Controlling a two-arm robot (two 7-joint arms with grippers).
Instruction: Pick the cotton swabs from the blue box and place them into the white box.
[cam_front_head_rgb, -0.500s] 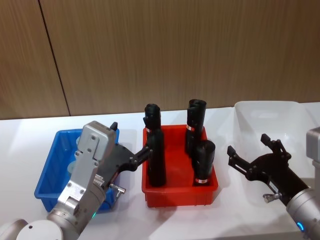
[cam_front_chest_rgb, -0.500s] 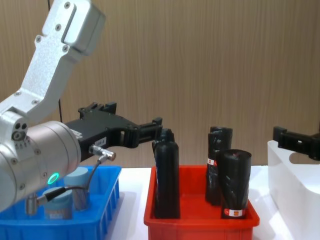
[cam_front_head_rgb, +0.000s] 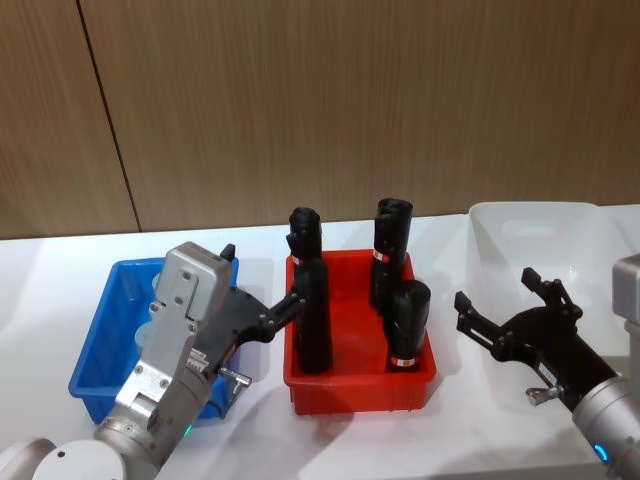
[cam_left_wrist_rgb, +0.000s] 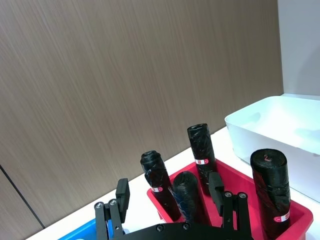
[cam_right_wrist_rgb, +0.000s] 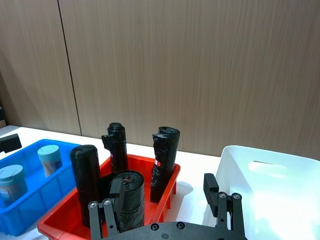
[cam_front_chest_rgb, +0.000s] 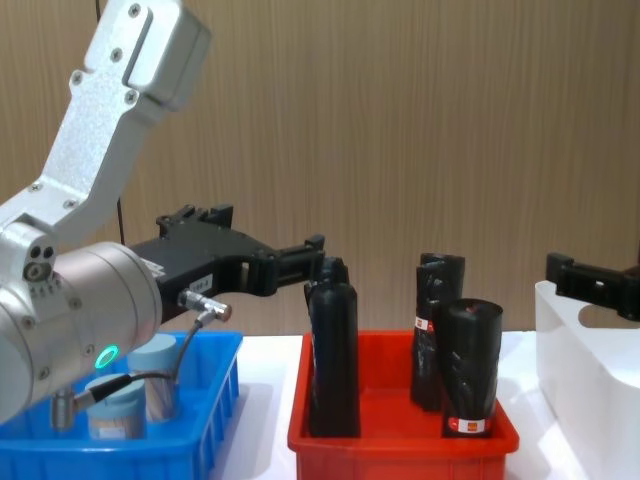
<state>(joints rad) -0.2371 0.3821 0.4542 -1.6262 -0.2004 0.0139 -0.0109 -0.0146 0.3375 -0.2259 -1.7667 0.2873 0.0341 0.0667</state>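
Currently the left gripper (cam_front_head_rgb: 262, 276) hovers with jaws apart over the 3 o'clock rim of the blue box (cam_front_head_rgb: 95, 345), its fingertips ending just beside the nearest black cylinder (cam_front_head_rgb: 312, 330) in the red bin (cam_front_head_rgb: 360, 392). Two jars of cotton swabs (cam_right_wrist_rgb: 50, 158) stand inside the blue box, at 8 o'clock in the head view. The right gripper (cam_front_head_rgb: 495, 288), jaws likewise spread, hangs above the 8 o'clock corner of the white box (cam_front_head_rgb: 530, 208). Narrow strips of bare table (cam_front_head_rgb: 455, 380) separate the three bins.
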